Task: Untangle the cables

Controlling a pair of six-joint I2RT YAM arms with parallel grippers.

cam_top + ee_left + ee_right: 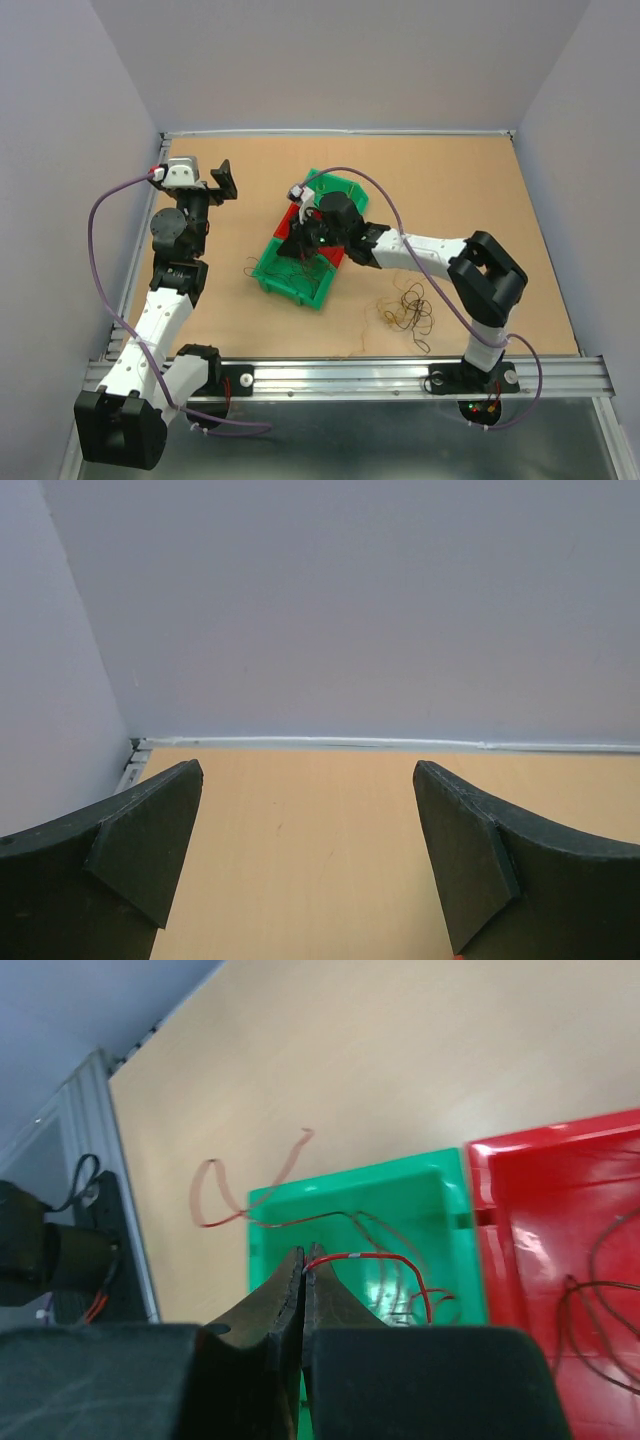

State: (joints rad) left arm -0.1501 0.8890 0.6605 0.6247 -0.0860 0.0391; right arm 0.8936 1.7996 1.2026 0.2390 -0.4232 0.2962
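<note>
**Right claw has a wire, left one is just parked**

Your right gripper [304,1256] is pinched tight on a thin red wire [372,1258]. The wire loops off toward 3 o'clock from the tips, over the green bin [345,1182]. A brownish strand [212,1198] spills past that bin's edge onto the table [400,1060], about 10 o'clock of the claw. Dark wires [590,1290] sit in the red bin [520,1175] at 3 o'clock. From the top camera, a loose tangle [405,310] lies at 4 o'clock of the bins, well apart from the claw. Your left gripper [308,810] is spread wide, off at 9 o'clock of the bins.
</note>
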